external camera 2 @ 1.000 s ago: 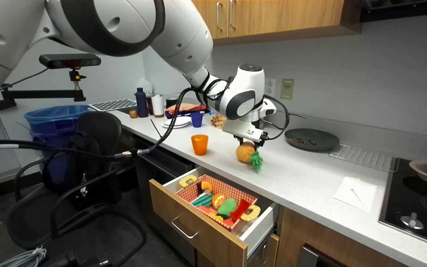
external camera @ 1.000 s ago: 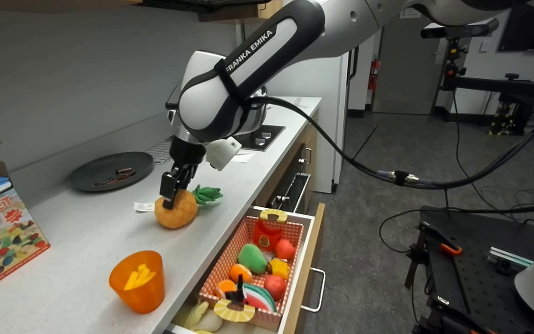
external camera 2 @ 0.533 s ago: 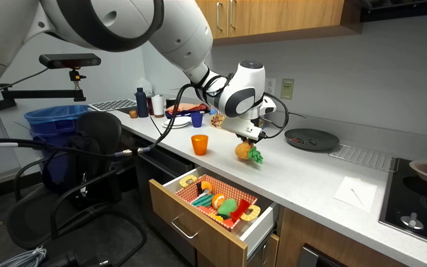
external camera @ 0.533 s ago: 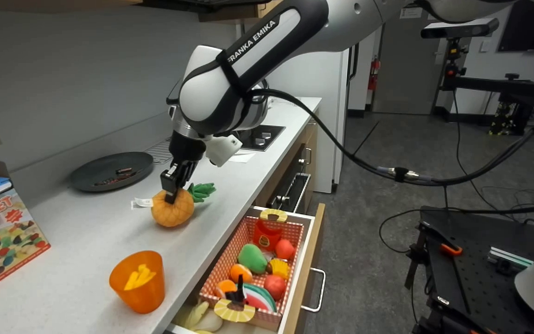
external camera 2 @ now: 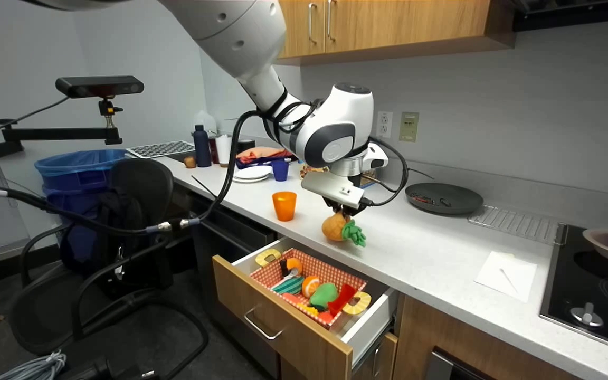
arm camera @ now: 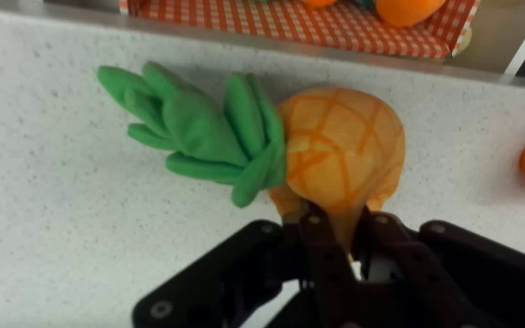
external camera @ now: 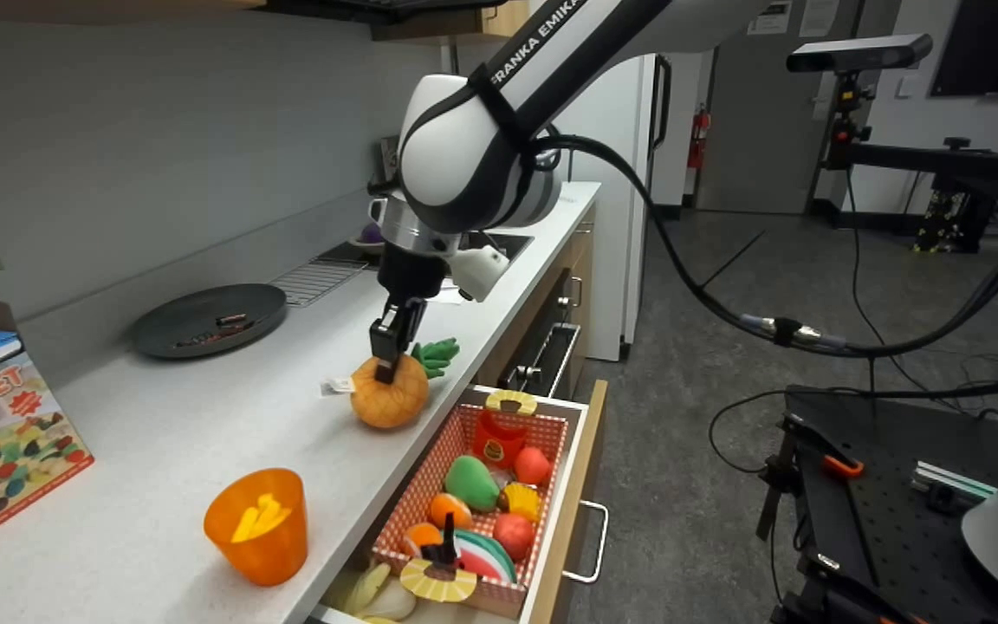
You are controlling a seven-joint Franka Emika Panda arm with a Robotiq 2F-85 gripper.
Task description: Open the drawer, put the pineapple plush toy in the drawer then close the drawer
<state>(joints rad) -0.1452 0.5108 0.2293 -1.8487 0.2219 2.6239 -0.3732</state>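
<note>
- The pineapple plush toy (external camera: 391, 397) was over the counter (external camera: 152, 451), near the edge that faced the drawer (external camera 2: 309, 343); whether its underside touched the surface, I could not tell.
- The gripper (arm camera: 342, 223) pinched a fold of its orange body, the green tuft (arm camera: 194, 127) pointing left in the wrist view.
- The drawer stood pulled out below the edge, holding a red-checked basket (external camera 2: 330, 275) of toy food (external camera: 471, 484).
- In an exterior view, the orange cup (external camera: 267, 556) stood nearer and left of the toy, with yellow pieces (external camera: 258, 518) inside.
- Farther back and left in that view lay a dark pan (external camera: 168, 316), with a wire rack (external camera: 317, 282) just beyond it.
</note>
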